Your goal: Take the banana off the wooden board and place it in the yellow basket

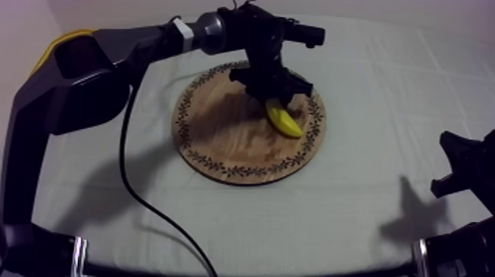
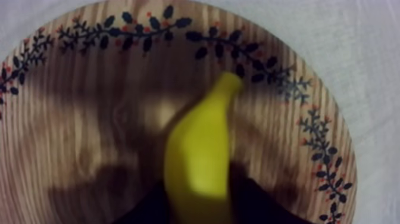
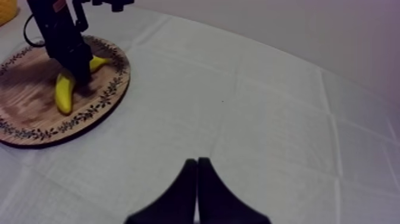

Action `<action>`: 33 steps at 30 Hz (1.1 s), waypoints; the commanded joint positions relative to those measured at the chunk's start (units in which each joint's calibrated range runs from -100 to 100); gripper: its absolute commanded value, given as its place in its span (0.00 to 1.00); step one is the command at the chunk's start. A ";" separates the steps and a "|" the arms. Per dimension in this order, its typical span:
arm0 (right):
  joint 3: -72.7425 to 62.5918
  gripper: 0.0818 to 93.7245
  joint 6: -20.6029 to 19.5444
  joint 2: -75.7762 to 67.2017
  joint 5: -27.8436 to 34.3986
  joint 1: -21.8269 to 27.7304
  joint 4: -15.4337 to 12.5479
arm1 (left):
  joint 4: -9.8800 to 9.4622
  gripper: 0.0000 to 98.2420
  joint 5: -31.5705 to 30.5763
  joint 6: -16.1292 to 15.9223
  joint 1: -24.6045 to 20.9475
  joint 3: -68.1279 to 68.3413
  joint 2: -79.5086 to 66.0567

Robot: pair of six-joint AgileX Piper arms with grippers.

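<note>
Yellow against the wood grain, the curved toy banana [image 1: 284, 120] is at the round wooden board with the leaf-patterned rim [image 1: 221, 140]. It is in the half nearer my right arm, one end pointing toward the board's edge. My left arm reaches in from the upper left, and my left gripper [image 1: 274, 99] points down over the banana's far part.

In the left wrist view, the two black fingers [image 2: 257, 202] sit one at each side of the banana [image 2: 199, 155]. They are still closing, so the pincer is not yet clamped round the fruit. The slim end runs on past the fingers toward the patterned rim [image 2: 309, 116]. I cannot tell whether the banana has left the wood; its shadow falls close beneath it.

In the right wrist view, the left gripper [image 3: 79, 71] straddles the banana [image 3: 62, 95] at the board [image 3: 30, 122].

The yellow basket [image 1: 65, 38] stands at the table's far left behind the left arm, well apart from the board. My right gripper [image 3: 197, 179] hangs over the grey-white cloth [image 3: 268, 119], its fingers pressed together in a narrow wedge, gripping nothing.
</note>
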 commanded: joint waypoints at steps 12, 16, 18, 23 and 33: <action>-0.03 0.00 0.00 0.00 -0.04 0.01 -0.01 | 0.06 0.01 0.39 -1.46 -1.56 -1.42 -6.26; -0.03 0.00 0.00 0.00 -0.04 0.01 -0.01 | 0.16 0.00 -0.06 -2.05 -3.85 -0.84 -12.19; -0.03 0.00 0.00 0.00 -0.04 0.01 -0.01 | -0.12 0.00 -0.39 -2.36 -5.30 -0.54 -15.41; -0.03 0.00 0.00 0.00 -0.04 0.01 -0.01 | -2.11 0.00 -2.09 -2.82 -9.49 0.90 -23.28; -0.03 0.00 0.00 0.00 -0.04 0.01 -0.01 | -5.09 0.00 -6.97 -3.94 -19.53 5.54 -34.98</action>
